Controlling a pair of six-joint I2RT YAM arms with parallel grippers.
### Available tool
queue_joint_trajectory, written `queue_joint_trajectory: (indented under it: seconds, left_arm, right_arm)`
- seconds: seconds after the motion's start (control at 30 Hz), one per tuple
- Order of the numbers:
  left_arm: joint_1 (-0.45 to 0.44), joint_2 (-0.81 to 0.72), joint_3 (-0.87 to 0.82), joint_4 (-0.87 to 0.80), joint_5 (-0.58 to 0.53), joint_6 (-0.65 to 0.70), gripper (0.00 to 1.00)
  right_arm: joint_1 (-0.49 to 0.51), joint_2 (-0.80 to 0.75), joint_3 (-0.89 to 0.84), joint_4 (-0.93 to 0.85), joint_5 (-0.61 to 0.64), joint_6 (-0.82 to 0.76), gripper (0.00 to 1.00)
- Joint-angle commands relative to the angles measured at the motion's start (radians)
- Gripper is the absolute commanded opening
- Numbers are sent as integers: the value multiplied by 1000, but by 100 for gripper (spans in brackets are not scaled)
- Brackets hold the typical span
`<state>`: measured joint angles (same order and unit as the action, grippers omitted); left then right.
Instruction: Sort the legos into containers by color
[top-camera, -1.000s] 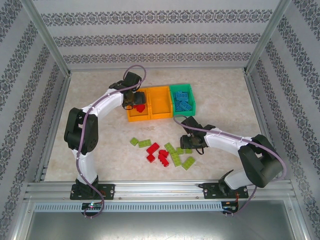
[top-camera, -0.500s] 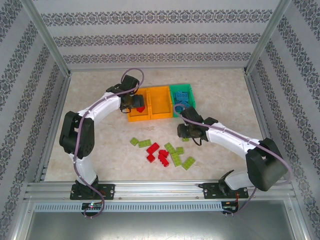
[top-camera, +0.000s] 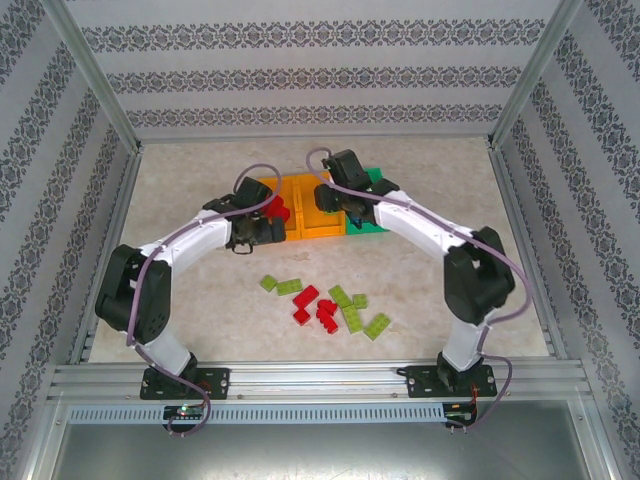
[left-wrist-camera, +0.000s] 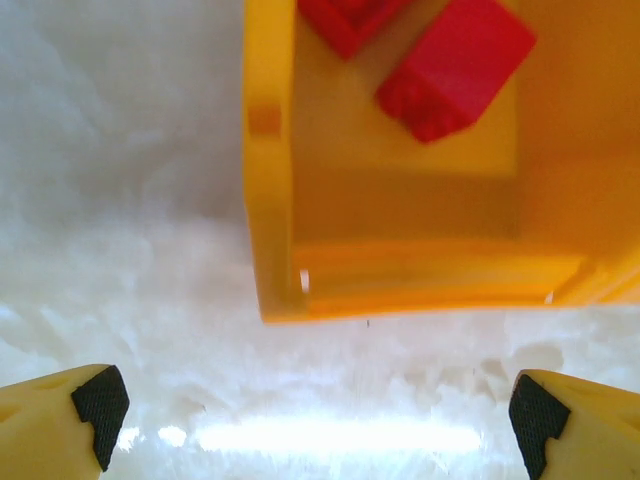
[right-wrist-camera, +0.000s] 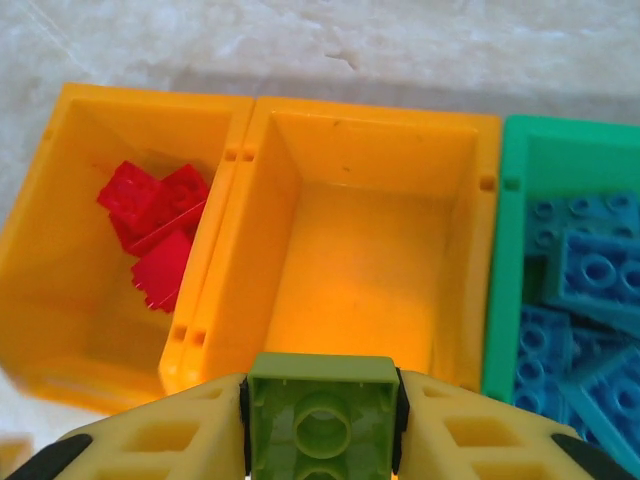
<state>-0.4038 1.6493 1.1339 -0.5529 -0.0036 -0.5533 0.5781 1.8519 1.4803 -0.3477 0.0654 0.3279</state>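
Tabletop (top-camera: 200, 300), right tool (right-wrist-camera: 320, 428) around lime lego (right-wrist-camera: 321, 405)

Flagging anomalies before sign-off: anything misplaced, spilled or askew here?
Nothing stands out. Red studded plastic bricks lie in the left orange plastic bin, blue bricks in the green bin; the right gripper holds a lime green brick over the empty middle orange bin.

There is no text, label, brand, number or sign that can be read in these pictures, not on the bricks, bins, arms or walls.
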Motion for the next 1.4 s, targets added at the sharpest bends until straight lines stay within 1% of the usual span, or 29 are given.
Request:
queue_joint_trajectory:
  seconds: [0.0, 0.13, 0.23, 0.3, 0.4, 0.43, 0.53, 0.6, 0.73, 0.83, 0.9, 1.03, 1.17, 1.3, 1.37]
  left_arm:
    - [-38, -39, -51, -27, 12, -84, 100]
    - [-72, -39, -98, -16, 33, -136, 100]
    - [-90, -36, -103, -33, 25, -148, 100]
    - [-100, -34, -106, -31, 39, -157, 100]
    - [-112, -22, -103, -40, 53, -173, 100]
    - [-113, -20, -105, -40, 59, -181, 100]
    - [-113, -16, -121, -35, 77, -216, 100]
    - [-112, -16, -132, -39, 88, -246, 99]
    - [-113, -35, -168, -53, 109, -304, 97]
    - [-112, -59, -206, -60, 125, -361, 97]
    - [-112, -74, -235, -44, 154, -411, 97]
    - [-112, -93, -255, -21, 175, -497, 96]
    - [-113, -96, -220, -47, 151, -526, 91]
    - [-112, -75, -202, -54, 174, -555, 83]
    - [-113, -58, -195, -60, 185, -564, 81]
  right_arm:
    - [-15, 101, 104, -25, 4, -55, 38]
    - [-30, 213, 211, -55, -27, -52, 40]
    - [-34, 267, 260, -76, -30, -53, 44]
    - [-37, 293, 281, -91, -29, -52, 48]
    - [-40, 309, 281, -90, -38, -40, 57]
    - [-40, 308, 277, -84, -41, -38, 58]
    - [-38, 290, 257, -70, -51, -27, 63]
    - [-38, 264, 230, -51, -56, -19, 66]
    - [-37, 212, 188, -30, -58, -9, 70]
    - [-34, 168, 145, -11, -33, -5, 76]
    - [-33, 133, 105, 15, -15, -1, 82]
    - [-33, 73, 30, 73, 11, 20, 87]
    - [-38, 31, -28, 120, 9, 30, 90]
    - [-48, 19, -45, 131, 1, 33, 91]
    - [-56, 15, -56, 134, 5, 42, 91]
